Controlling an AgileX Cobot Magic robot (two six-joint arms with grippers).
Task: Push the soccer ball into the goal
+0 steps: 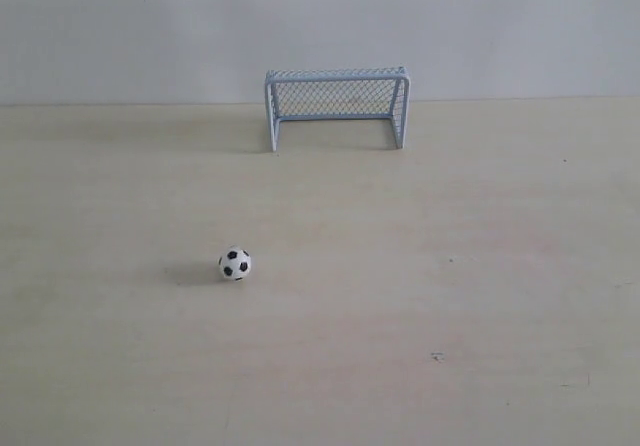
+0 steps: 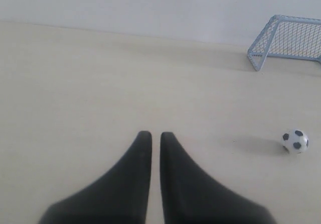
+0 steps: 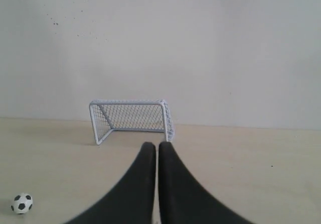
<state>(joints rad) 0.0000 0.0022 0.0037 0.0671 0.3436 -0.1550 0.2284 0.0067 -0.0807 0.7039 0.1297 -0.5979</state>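
Exterior view: soccer ball [image 1: 235, 264] sits well apart from goal [image 1: 337, 96].

**Pale table, one mini goal, one tiny ball**

So the table [image 1: 520, 266] is a light beige thing, matte, with faint grain-like streaks running across it. Only two things sit on it. The goal [image 1: 337, 96] stands upright way at the far edge, a bit right of centre in the exterior view, with its open mouth facing the near side and mesh across the back. The soccer ball [image 1: 235, 264] rests on bare tabletop well apart from the goal, closer to the near side and off to the left of the goal's left post. It throws a soft shadow to its left. A few dark specks [image 1: 437, 356] dot the near right part.
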